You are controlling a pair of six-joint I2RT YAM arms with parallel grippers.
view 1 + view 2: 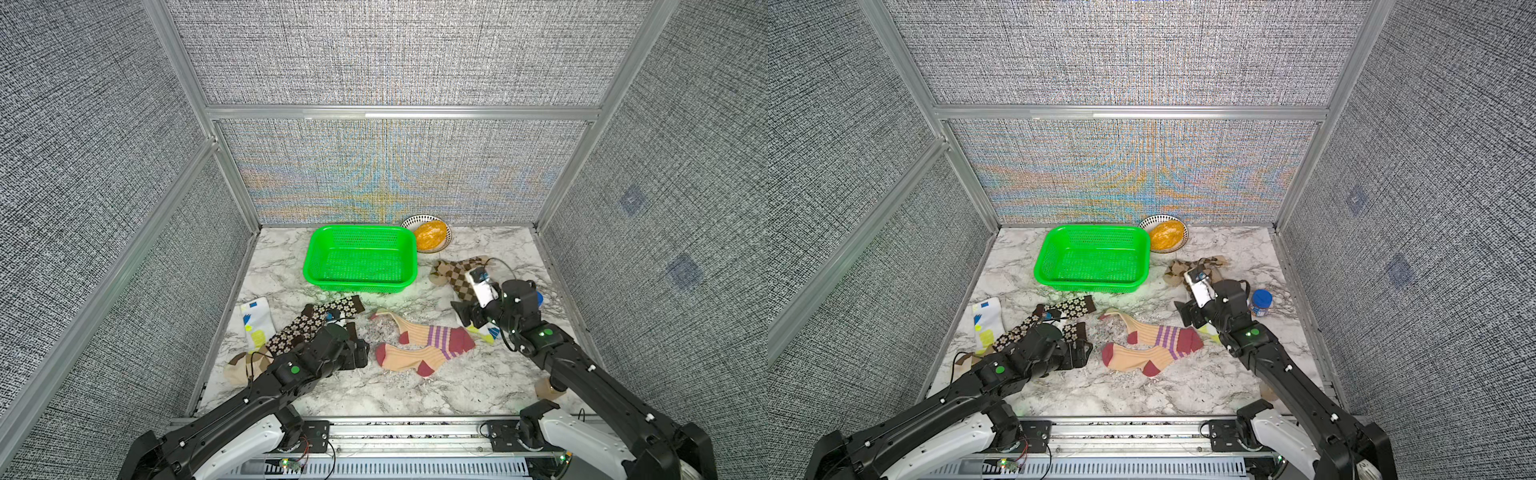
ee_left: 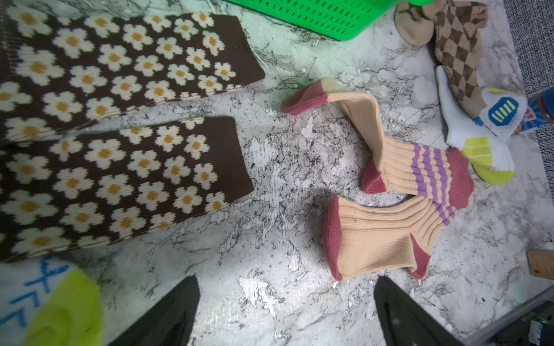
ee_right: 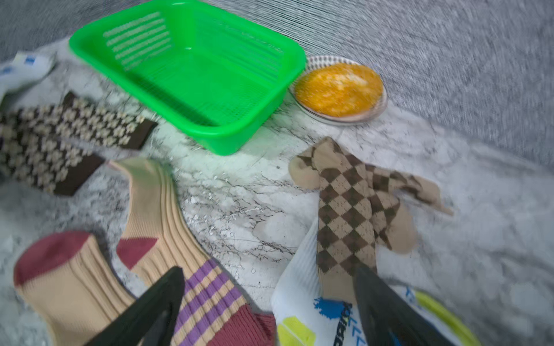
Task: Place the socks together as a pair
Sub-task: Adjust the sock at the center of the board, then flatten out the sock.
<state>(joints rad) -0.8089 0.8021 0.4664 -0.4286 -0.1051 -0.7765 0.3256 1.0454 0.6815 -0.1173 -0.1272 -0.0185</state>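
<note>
My left gripper (image 2: 285, 278) hangs over the bare marble table (image 1: 415, 395) with its jaws wide apart and nothing between them. My right gripper (image 3: 267, 270) is spread wide too and grips nothing. Under it lie striped cuffs and a white patched sock (image 3: 299, 299).

Between my arms the two peach striped socks (image 1: 419, 345) lie together, cuffs overlapping and toes toward my left. Just beside my left gripper, the two brown flowered socks (image 1: 311, 320) lie side by side. Left of them is a second white sock (image 1: 257, 322), and a tan and brown sock (image 1: 241, 365) lies partly under my left arm.

Farther out on the right is a crumpled diamond-check heap (image 1: 461, 274), one sock or two I cannot tell, with one end draped over the white patched sock. A blue-lidded jar (image 1: 1261, 301) stands near my right wrist. At the back sits a green basket (image 1: 357, 286), with a bowl (image 1: 411, 220) just beside it.
</note>
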